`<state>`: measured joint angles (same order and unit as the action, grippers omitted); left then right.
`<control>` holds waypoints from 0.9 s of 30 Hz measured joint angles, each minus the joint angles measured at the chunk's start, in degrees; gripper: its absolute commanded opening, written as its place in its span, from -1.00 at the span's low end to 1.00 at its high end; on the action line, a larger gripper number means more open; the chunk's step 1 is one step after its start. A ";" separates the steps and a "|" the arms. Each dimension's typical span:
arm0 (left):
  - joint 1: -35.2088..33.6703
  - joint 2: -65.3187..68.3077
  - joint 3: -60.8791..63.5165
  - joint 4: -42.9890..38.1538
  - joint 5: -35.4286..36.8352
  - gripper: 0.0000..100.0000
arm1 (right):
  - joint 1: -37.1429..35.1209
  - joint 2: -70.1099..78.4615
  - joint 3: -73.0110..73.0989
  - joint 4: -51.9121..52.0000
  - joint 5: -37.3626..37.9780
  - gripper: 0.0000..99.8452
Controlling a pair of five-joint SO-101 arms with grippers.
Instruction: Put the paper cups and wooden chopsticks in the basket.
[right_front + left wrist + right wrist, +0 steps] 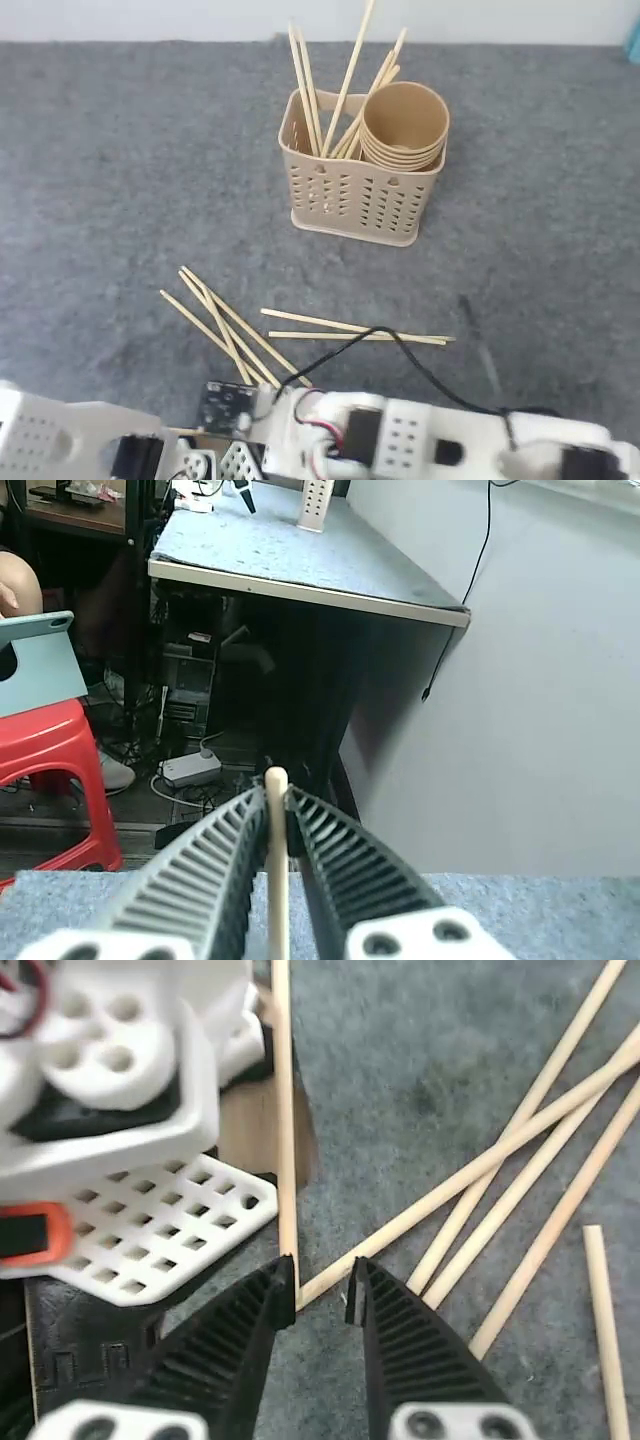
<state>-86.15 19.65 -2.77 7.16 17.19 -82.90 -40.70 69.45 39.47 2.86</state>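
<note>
A beige slotted basket (352,200) stands at the back of the grey carpet, holding a stack of paper cups (404,125) and several upright wooden chopsticks (345,85). Several loose chopsticks (235,328) lie fanned on the carpet in front, two more (350,330) lying crosswise to their right. My left gripper (277,805) is shut on one chopstick (277,880), held off the table's near edge and pointing into the room. My right gripper (322,1285) hovers low and open over the end of a loose chopstick (450,1185), its fingertips on either side of that end.
Both arm bases (400,435) crowd the near edge, with a black cable (420,365) looping over the carpet. The other arm's white housing (120,1080) and a chopstick (283,1110) lie close beside my right gripper. A red stool (50,770) and a desk (300,550) stand beyond the table.
</note>
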 measured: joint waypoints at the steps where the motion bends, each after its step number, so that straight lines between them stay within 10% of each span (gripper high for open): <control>1: 0.18 -0.35 0.00 0.53 0.00 -0.98 | 0.09 3.25 -1.32 0.00 0.00 -0.82; 27: 2.64 -1.14 0.00 0.70 0.00 -0.98 | -2.20 13.19 -6.42 -0.26 2.55 -0.82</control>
<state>-83.52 18.51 -2.77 7.87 17.19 -85.10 -27.52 63.03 39.21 5.41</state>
